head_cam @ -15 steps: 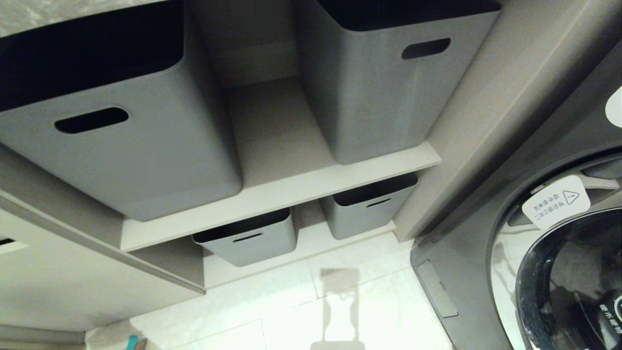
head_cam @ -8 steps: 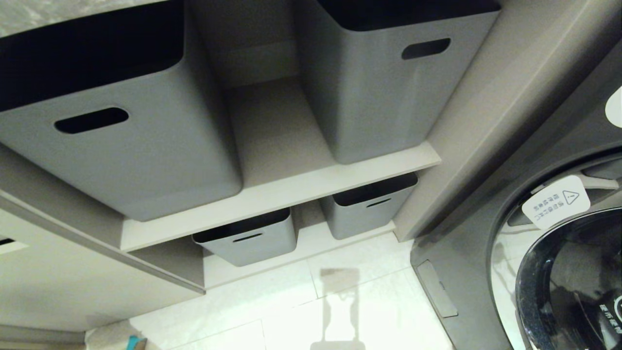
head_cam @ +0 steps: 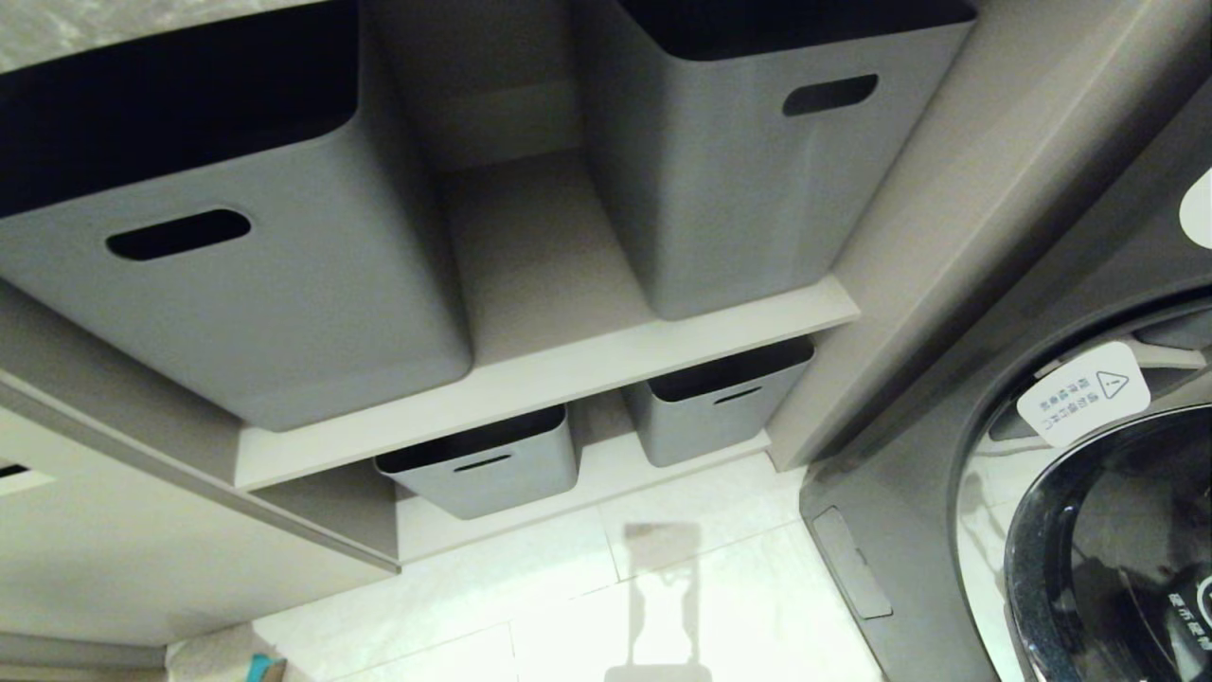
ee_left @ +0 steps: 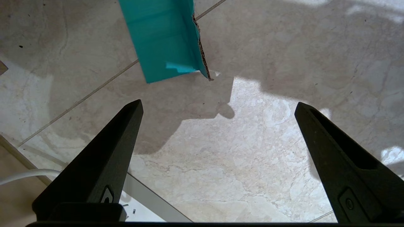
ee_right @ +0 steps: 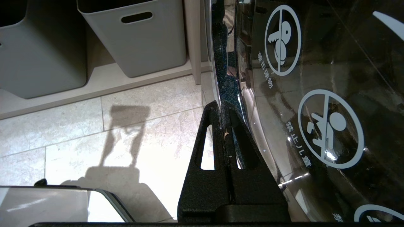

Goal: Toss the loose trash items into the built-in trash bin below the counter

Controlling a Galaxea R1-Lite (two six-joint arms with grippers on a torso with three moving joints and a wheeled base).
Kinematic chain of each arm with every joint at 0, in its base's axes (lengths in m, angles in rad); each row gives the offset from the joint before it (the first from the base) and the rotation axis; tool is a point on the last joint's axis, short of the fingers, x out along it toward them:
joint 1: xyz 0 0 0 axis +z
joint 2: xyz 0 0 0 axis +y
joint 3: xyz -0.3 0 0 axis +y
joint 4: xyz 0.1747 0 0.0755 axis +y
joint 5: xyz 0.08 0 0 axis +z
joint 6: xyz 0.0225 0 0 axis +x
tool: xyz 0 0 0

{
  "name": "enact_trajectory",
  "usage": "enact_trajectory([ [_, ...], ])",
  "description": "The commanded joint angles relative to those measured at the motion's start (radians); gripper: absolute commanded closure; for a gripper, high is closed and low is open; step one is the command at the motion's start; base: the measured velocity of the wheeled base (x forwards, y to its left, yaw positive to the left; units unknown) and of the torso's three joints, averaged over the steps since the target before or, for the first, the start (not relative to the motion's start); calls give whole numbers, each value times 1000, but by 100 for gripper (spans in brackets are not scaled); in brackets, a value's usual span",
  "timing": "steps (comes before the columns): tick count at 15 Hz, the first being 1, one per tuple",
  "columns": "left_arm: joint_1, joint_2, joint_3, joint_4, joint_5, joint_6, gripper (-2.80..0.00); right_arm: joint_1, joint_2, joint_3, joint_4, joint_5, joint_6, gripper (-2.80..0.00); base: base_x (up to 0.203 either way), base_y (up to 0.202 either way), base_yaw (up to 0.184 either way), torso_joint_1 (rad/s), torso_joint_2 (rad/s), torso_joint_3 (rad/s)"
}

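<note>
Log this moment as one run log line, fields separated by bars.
left gripper: open, empty, above floor tile | teal cardboard piece: on floor beyond fingertips, not held | right gripper: shut, parked beside washer door

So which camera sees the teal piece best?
The left wrist view: the teal piece shows large on the floor tiles, beyond the open left end effector. The head view catches only a sliver at its bottom edge. The right wrist view shows none.

The head camera looked steeply down at the grey storage boxes [head_cam: 237,284] and washing machine [head_cam: 1089,493]. The left wrist camera faced the floor tiles [ee_left: 236,151] up close. The right wrist view shared those boxes [ee_right: 139,37] and machine.
</note>
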State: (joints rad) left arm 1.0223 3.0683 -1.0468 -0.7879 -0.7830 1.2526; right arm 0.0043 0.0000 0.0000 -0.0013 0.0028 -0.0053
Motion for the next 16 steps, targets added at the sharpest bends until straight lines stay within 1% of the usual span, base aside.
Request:
enact_trajectory([
  [1,1,0,2,-4,-4,7,-280,0,-2,0,0,0,-1,0,0,0,0,0,0,0],
  [3,1,0,2,12,-4,7,-280,0,-2,0,0,0,-1,0,0,0,0,0,0,0],
  [4,2,-1,2,45,-5,7,-280,0,-1,0,0,0,-1,0,0,0,0,0,0,0],
  [5,2,-2,2,55,-7,8,-280,1,-2,0,0,0,-1,0,0,0,0,0,0,0],
  [12,9,-3,1,18,-8,8,-280,0,-2,0,0,0,-1,0,0,0,0,0,0,0],
  [16,16,-3,2,16,-13,10,-280,0,-2,0,0,0,-1,0,0,0,0,0,0,0],
])
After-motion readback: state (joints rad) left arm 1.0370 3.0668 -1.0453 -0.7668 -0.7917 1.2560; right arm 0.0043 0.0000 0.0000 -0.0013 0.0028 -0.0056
